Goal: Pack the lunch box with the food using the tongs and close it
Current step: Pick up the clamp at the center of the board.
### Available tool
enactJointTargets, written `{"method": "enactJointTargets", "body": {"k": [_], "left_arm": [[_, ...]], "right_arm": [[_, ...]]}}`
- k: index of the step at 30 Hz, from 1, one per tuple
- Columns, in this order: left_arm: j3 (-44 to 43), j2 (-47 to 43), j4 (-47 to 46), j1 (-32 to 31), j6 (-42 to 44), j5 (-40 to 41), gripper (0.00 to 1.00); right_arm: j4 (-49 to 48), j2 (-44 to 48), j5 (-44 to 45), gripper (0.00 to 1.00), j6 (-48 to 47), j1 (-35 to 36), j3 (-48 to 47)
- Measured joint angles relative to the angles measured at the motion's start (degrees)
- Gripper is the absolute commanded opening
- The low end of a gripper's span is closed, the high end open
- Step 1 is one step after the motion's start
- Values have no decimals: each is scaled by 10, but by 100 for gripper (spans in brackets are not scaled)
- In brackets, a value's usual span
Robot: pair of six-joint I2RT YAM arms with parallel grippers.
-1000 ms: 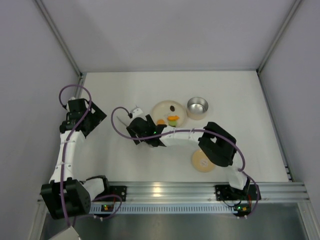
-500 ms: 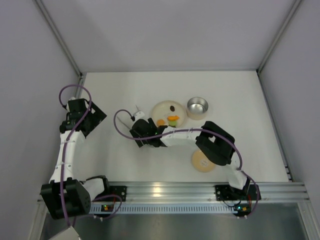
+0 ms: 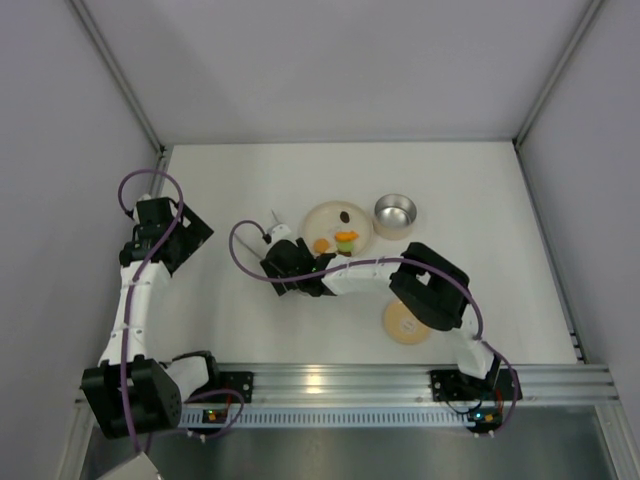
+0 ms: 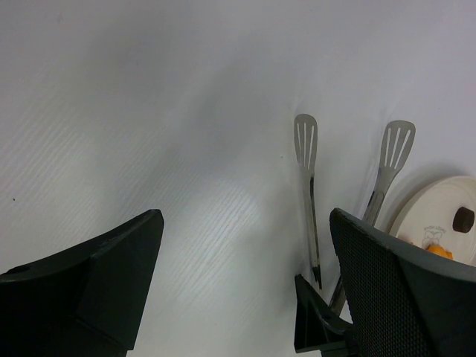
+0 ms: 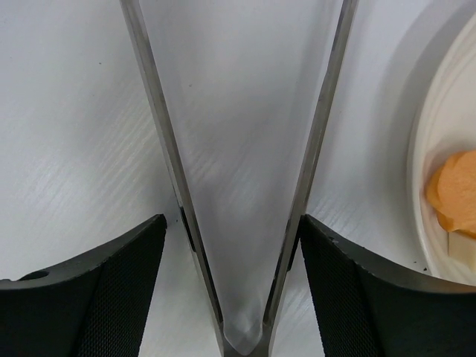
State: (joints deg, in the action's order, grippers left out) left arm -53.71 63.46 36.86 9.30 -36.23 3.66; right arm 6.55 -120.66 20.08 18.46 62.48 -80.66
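Note:
The grey metal tongs (image 5: 160, 126) lie flat on the table left of the plate, arms spread in a V. My right gripper (image 5: 232, 223) is low over them and open, one finger outside each arm near the hinge end. Its right finger sits against the right arm. From above, only the tongs' tips (image 3: 274, 216) show past the right gripper (image 3: 285, 255). The lunch box (image 3: 395, 213) stands open right of the plate, and its tan lid (image 3: 407, 322) lies nearer the arms. The food (image 3: 346, 238) sits on the plate. My left gripper (image 4: 245, 223) hangs open and empty at the far left.
The cream plate (image 3: 318, 212) holds an orange piece (image 5: 454, 190), a green-and-orange one and a dark brown one (image 4: 462, 219). The right arm's elbow (image 3: 430, 285) hangs over the table between plate and lid. Grey walls close in the left, right and back.
The right gripper has slid a little toward the near side along the tongs. The left arm has not moved.

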Motion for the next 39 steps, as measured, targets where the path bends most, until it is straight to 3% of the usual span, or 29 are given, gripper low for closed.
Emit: {"method": "enactJointTargets", "body": {"k": [14,22,33,39], "left_arm": [[3,0,0,0,2,-1,99],[4,0,0,0,2,-7,98],[6,-9,-1,0,2,-13,98],[6,-9,-1,0,3,-13,98]], "right_arm": [[-23,-9,5,48,2,-3,-2],[-1,48,36,48,-1,-7,49],[73,233,77,49,-16,-8,57],[132,283,106,50,-19,-8,57]]}}
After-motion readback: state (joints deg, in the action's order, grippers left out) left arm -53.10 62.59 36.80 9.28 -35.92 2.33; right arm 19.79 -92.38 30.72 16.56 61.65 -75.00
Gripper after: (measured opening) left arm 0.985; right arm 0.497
